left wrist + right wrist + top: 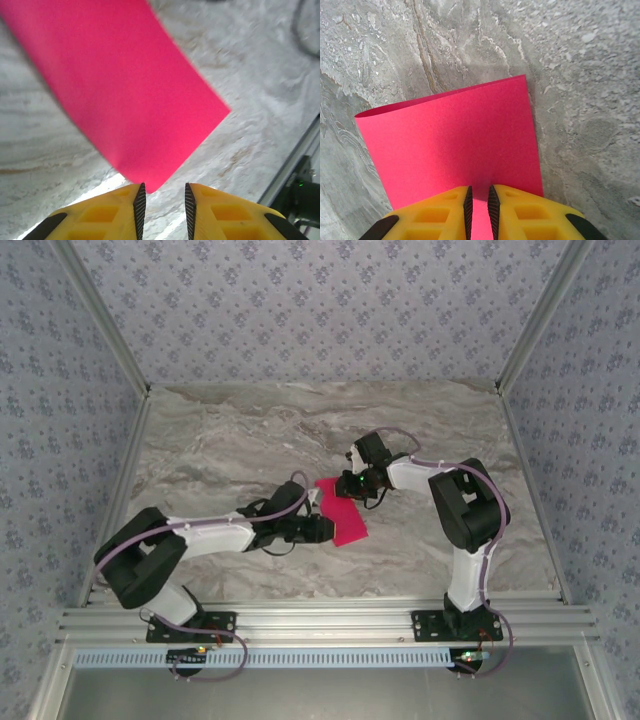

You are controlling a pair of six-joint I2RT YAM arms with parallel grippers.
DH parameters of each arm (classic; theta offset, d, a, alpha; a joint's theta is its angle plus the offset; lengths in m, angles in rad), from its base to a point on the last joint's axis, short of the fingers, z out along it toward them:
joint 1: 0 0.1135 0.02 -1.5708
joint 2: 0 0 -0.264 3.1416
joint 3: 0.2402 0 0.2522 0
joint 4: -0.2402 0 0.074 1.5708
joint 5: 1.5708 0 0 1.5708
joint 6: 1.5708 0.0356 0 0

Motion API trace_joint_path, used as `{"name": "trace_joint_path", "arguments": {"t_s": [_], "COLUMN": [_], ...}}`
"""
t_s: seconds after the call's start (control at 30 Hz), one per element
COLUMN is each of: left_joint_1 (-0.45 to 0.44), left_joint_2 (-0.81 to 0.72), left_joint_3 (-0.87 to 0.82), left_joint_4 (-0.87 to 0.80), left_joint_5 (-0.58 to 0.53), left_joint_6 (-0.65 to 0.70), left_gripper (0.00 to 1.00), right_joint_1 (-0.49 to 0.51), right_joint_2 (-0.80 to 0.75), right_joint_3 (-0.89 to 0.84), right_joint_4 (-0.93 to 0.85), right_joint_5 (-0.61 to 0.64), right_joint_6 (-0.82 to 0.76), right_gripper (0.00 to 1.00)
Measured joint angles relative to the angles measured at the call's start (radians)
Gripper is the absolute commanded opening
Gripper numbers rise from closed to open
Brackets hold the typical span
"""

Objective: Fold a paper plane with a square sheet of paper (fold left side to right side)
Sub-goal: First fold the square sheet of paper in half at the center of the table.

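The square sheet of paper (341, 515) is bright magenta-pink and lies on the marble table, bent over on itself with a rounded, uncreased fold along one side (395, 107). My right gripper (480, 197) sits at the sheet's far end with its jaws slightly open over the paper (455, 145), and pink shows between the fingers. My left gripper (164, 192) is mostly closed. A corner of the paper (125, 95) ends just in front of its left fingertip (139, 197), with nothing between the pads. From above, the left gripper (322, 530) is at the sheet's left edge and the right gripper (352, 485) at its far end.
The grey marble table (220, 440) spreads around the sheet, with patterned walls on three sides. An aluminium rail (330, 620) carrying both arm bases runs along the near edge, and part of that rail (295, 165) shows in the left wrist view.
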Motion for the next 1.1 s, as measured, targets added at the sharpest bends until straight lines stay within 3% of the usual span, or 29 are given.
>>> {"name": "trace_joint_path", "arguments": {"t_s": [0.13,0.57,1.1], "left_joint_1": [0.006,0.002,-0.087], "left_joint_2": [0.002,0.242,0.240], "left_joint_3": [0.013,0.089,0.011], "left_joint_4": [0.021,0.116,0.254], "left_joint_5": [-0.002,0.035,-0.016], "left_joint_6": [0.005,0.014,-0.042], "left_gripper": [0.28,0.25,0.24], "right_joint_1": [0.000,0.000,0.000], "right_joint_2": [0.000,0.000,0.000], "right_joint_3": [0.000,0.000,0.000], "right_joint_4": [0.000,-0.001,-0.002], "right_joint_5": [0.000,0.000,0.000], "right_joint_6": [0.000,0.000,0.000], "right_gripper": [0.22,0.23,0.22]}}
